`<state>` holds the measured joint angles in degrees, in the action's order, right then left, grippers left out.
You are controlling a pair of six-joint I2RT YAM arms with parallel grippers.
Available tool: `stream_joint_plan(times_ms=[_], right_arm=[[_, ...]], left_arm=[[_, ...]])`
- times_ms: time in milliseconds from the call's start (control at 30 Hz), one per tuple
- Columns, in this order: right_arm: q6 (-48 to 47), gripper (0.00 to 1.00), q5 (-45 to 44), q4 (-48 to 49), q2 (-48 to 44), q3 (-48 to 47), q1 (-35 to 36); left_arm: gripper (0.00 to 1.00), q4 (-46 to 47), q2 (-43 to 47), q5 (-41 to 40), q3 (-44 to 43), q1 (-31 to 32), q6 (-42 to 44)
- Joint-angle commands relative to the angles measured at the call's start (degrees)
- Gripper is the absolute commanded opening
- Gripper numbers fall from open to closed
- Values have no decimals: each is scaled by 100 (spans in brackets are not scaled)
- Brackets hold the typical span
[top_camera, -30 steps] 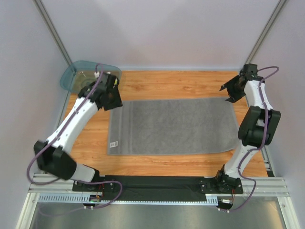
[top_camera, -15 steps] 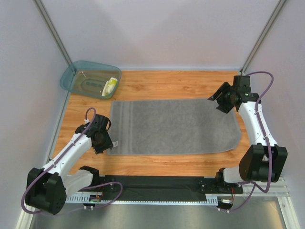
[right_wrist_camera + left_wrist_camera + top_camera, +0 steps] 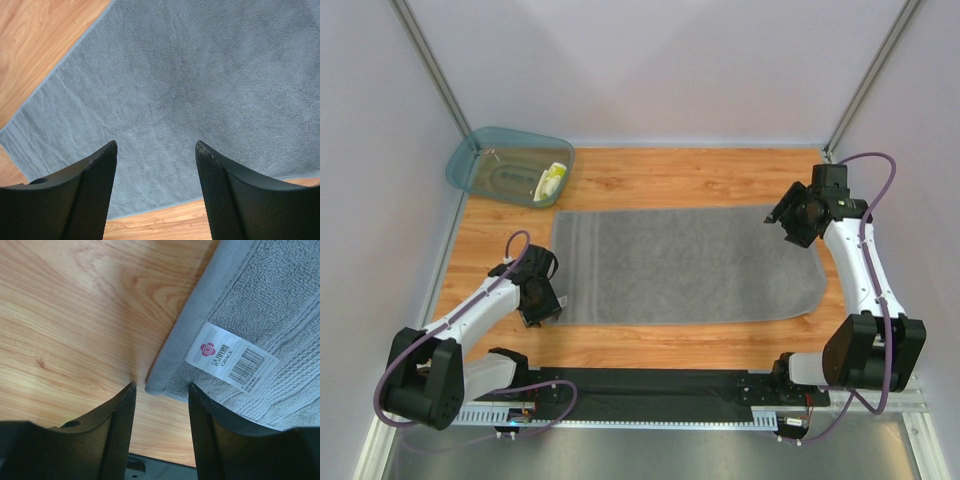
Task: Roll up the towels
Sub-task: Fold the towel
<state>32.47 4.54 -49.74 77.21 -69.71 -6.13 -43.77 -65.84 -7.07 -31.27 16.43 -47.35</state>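
The large grey towel lies flat and unrolled on the wooden table. My left gripper is low at its near-left corner, open. In the left wrist view that corner sits between my two fingertips, with the white tag just beyond. The right gripper hovers open over the towel's far-right part. The right wrist view shows mostly grey terry between and beyond its fingers. The small yellow-and-white cloth lies inside the teal tub.
The translucent teal tub stands at the far-left corner of the table. Bare wood runs along the far side of the towel and a narrower strip along the near side. The black arm rail borders the near edge.
My left arm has swung from the tub back to the towel's near-left corner and lowered there. The right arm has come in from the far-right edge over the towel.
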Motion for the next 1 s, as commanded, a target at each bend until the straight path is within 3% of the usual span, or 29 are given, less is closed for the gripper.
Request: stream_joint_plan(times_ms=[0, 167, 500, 700, 967], right_arm=[[-127, 65, -102, -124, -241, -69, -326], [-30, 65, -23, -71, -496, 238, -766], [374, 64, -189, -186, -794, 1389, -1460], [620, 64, -1437, -466, -1138, 1829, -1610], [664, 64, -1360, -247, -1120, 2576, -2207]], left_arm=[[52, 421, -59, 171, 121, -25, -81], [41, 632, -367, 145, 147, -25, -20], [0, 782, -631, 109, -160, -25, 200], [0, 712, -657, 136, -327, -25, 402], [0, 536, -834, 250, -573, -25, 543]])
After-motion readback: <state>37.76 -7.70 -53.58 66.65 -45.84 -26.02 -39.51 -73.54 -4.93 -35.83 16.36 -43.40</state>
